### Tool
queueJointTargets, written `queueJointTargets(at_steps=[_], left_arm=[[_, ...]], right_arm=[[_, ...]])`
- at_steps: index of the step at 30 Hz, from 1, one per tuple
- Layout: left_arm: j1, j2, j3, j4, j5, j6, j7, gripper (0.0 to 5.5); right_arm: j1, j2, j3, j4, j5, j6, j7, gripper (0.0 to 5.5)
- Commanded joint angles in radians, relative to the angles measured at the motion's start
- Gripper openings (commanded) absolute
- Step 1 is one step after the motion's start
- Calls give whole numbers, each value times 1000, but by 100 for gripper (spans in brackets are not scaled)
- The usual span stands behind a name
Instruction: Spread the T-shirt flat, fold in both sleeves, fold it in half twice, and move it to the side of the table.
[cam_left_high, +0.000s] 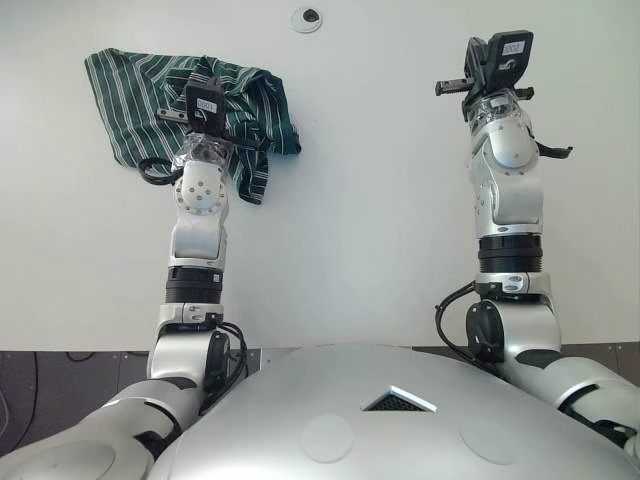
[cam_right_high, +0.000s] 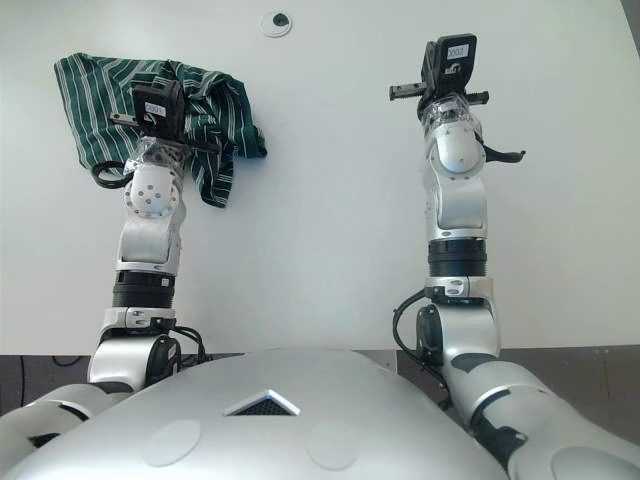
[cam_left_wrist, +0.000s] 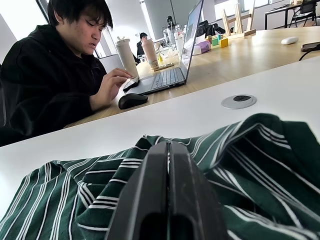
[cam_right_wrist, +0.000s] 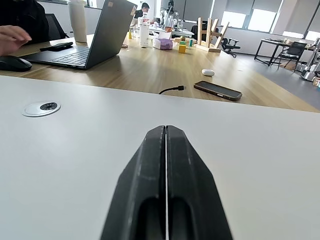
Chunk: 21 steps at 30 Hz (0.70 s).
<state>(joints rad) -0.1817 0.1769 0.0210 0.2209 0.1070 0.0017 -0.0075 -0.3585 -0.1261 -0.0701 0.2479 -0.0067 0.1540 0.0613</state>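
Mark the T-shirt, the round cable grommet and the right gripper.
T-shirt (cam_left_high: 125, 95): left eye view, on its bunched striped cloth.
cable grommet (cam_left_high: 307, 19): left eye view, on its dark centre.
right gripper (cam_right_wrist: 165, 131): right wrist view, on the seam between its shut fingertips.

Right gripper is pinched tight, pointing across the white surface. Cable grommet sits around 10 o'clock from its tip, dark phone farther off near 1 o'clock.
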Motion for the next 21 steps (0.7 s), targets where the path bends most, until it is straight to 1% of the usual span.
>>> queueJointTargets(at_steps=[1,3,4,5,7,9,13,16,21], left_arm=[[-25,-7,4,9,-19,21,-14,0],[-34,6,-7,15,-21,19,-43,23],[-47,18,-18,24,-29,35,-83,33],[-64,34,-31,35,-30,51,-122,55],[-109,85,-81,62,-9,102,-229,82],[-135,134,-127,72,27,134,-301,122],[-168,201,-181,99,111,147,-328,185],[-186,226,-218,124,163,136,-331,185],[-243,218,-222,192,181,121,-317,185]], right_arm=[[15,12,7,-16,5,7,-4,1],[21,13,11,-21,4,8,-2,0],[23,13,12,-22,4,9,-1,0],[24,12,12,-22,4,11,-1,0],[21,11,17,-20,3,12,1,0],[16,12,22,-16,2,13,2,0],[22,15,27,-15,3,11,-1,0],[21,15,31,-11,4,12,-2,0],[19,17,37,-1,4,11,-3,0]])
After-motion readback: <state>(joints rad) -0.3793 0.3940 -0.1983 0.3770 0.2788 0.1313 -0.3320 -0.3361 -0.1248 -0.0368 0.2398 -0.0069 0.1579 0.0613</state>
